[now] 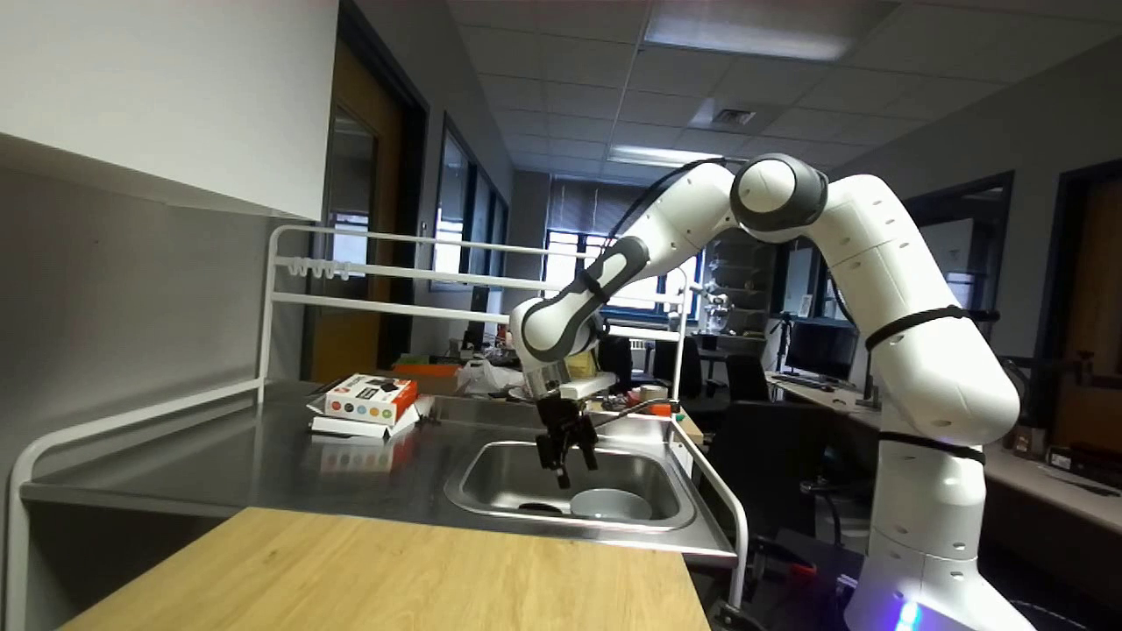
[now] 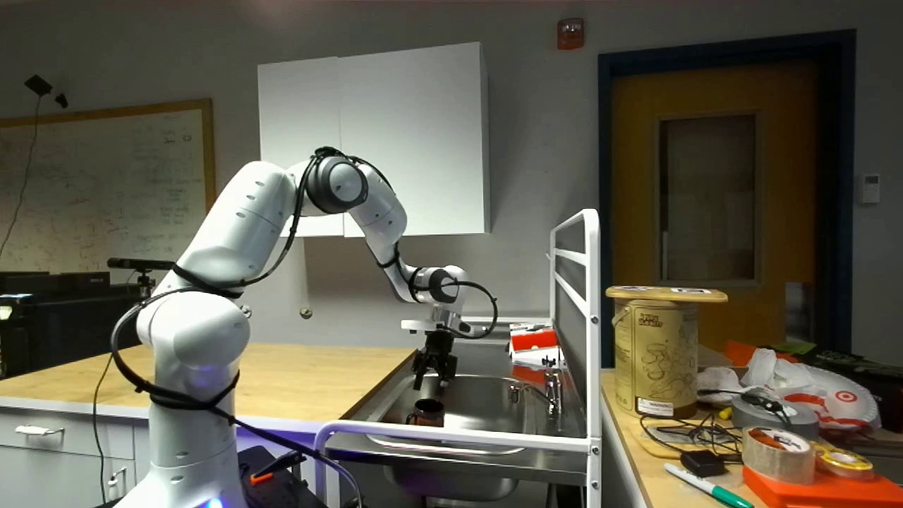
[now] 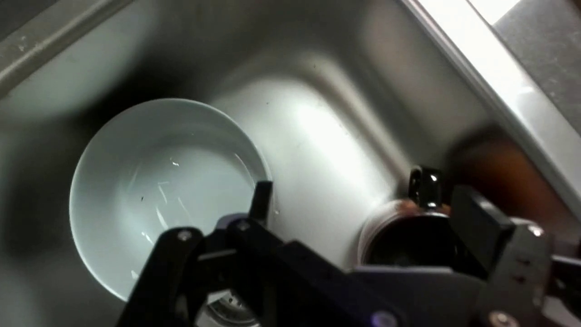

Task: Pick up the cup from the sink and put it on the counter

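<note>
Though it's partly hidden, the cup (image 2: 428, 415) seems upright.

It's dim in here, yet in an exterior view a window (image 1: 574, 250) blazes white just right of center. In the wrist view, glare whitens the middle of the sink (image 3: 327, 131), shadow gathers at left, and the gripper (image 3: 368, 210) looms black and soft-edged below.

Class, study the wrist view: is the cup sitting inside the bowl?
No, the cup sits beside the bowl, with the floor of the sink showing between them.
</note>
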`<state>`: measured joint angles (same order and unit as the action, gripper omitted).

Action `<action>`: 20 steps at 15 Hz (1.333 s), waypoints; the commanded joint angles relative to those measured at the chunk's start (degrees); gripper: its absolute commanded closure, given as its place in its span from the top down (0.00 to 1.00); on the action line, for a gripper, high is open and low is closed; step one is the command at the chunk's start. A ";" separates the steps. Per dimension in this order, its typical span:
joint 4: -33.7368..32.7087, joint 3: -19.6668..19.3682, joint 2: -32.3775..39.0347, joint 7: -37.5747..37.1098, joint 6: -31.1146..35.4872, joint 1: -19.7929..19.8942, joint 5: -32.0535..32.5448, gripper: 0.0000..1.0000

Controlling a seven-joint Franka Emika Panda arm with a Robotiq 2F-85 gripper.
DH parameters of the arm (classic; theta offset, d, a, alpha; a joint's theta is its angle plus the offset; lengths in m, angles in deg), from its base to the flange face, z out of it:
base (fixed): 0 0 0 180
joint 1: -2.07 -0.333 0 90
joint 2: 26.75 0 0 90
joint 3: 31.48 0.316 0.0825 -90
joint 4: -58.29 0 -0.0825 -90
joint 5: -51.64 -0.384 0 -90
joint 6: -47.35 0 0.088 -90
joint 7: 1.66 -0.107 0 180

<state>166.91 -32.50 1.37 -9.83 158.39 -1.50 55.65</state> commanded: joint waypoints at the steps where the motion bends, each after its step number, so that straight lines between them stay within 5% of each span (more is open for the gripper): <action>1: -0.43 0.03 3.82 0.58 0.76 -0.88 3.01 1.00; 7: -3.09 0.39 9.01 1.71 2.01 -1.24 3.07 1.00; 20: -6.08 0.45 6.00 3.57 4.19 1.06 0.53 1.00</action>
<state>162.49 -32.47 8.04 -7.40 162.36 -1.70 57.75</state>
